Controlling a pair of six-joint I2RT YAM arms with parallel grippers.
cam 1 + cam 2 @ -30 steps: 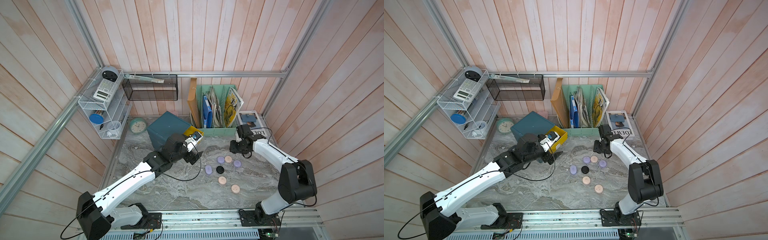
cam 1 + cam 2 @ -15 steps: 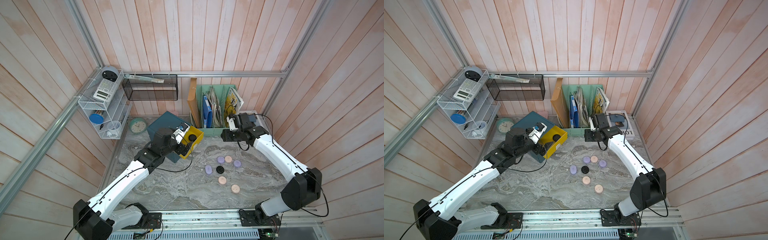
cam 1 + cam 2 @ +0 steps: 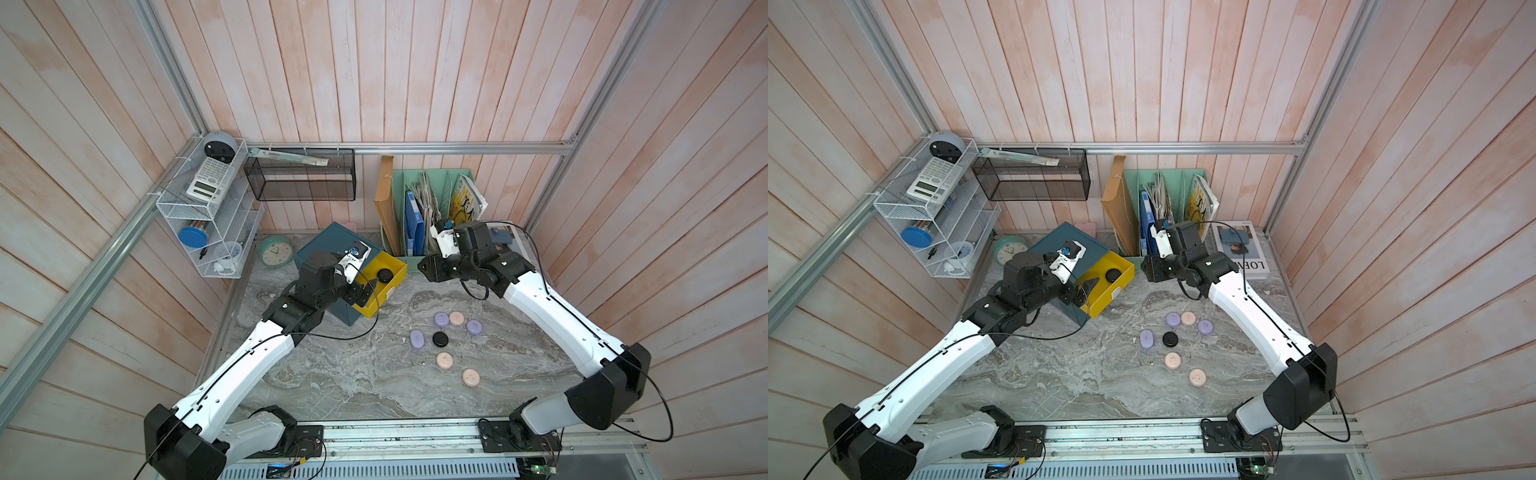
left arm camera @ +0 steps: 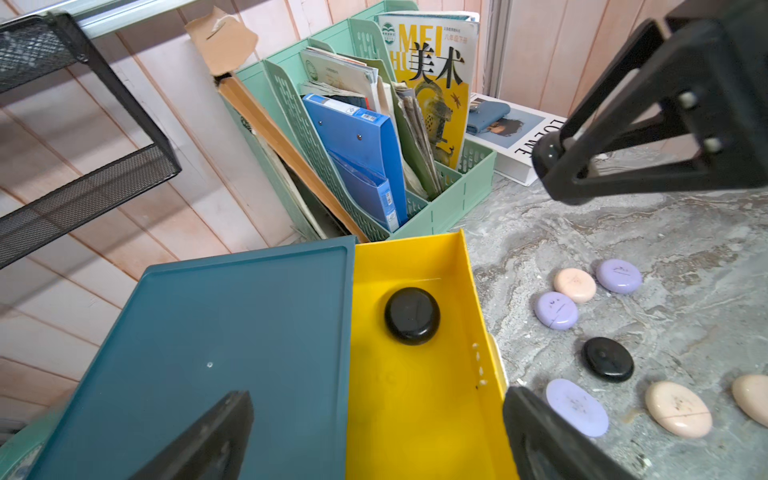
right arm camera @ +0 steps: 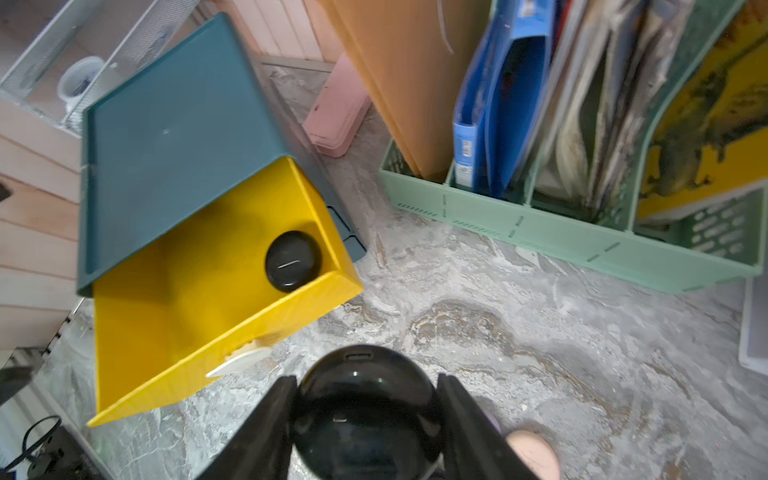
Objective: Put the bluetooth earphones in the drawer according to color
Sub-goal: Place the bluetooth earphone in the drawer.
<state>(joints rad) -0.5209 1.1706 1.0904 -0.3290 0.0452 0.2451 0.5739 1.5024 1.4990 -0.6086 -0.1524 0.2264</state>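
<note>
Marble tabletop [image 3: 353, 386] carries 7 cases toward its near edge: 3 pink cases [image 3: 444, 360], 3 lilac cases [image 3: 417, 338] and 1 loose black case [image 3: 440, 339], clustered close together. Beyond them the left gripper [image 4: 378, 395] hangs over the pulled-out yellow drawer [image 4: 419, 432], jaws spread wide and empty; a stored black case [image 4: 412, 316] lies inside. Just beside that drawer, above the table, the right gripper [image 5: 365, 390] pinches a held black case [image 5: 365, 419]. Behind stand the teal chest [image 3: 328, 245] and, farthest, the mint file rack [image 3: 432, 174].
</note>
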